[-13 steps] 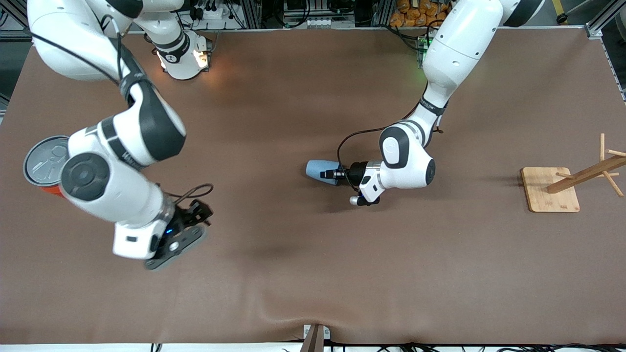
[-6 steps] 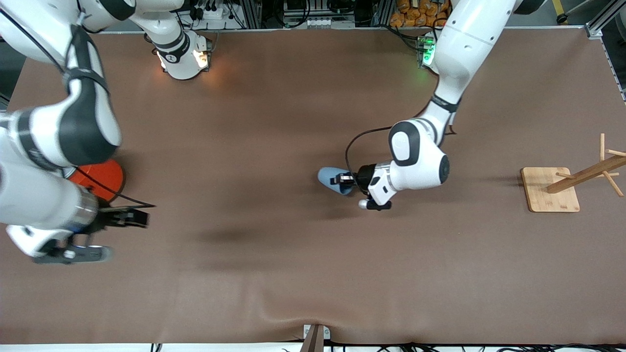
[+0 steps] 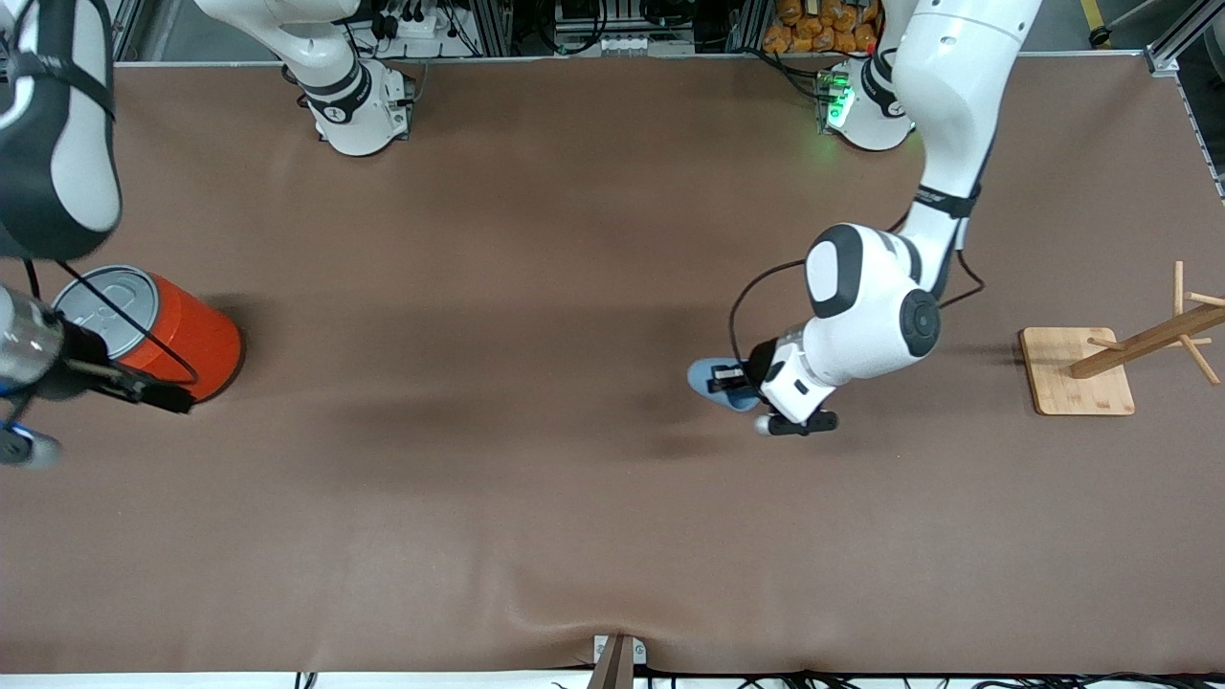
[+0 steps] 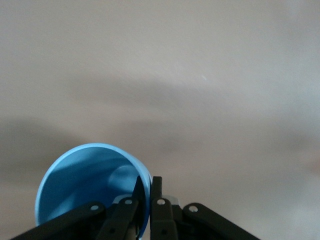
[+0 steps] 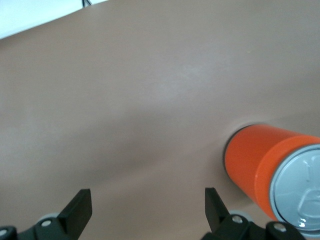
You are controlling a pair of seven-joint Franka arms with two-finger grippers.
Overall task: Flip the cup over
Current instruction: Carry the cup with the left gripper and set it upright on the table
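Jaws: left gripper (image 4: pixel 148 200) pinched on rim of cup (image 4: pixel 90 187), small, light-blue, tapered, darker inside; right gripper (image 5: pixel 145 210) spread wide, empty, near orange can (image 5: pixel 272 167).

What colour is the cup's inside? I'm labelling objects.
Blue, darker than its light-blue outside; the cup shows it best in the left wrist view.

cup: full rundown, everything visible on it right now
The cup is small, light blue, tapered, no handle, plastic by its look, with a darker blue inside. The left gripper is shut on its rim, one finger inside the wall and one outside, so the cup is held tilted, mouth toward the wrist camera, over the middle of the brown table. Whether it touches the table cannot be told. Nothing is seen inside it.
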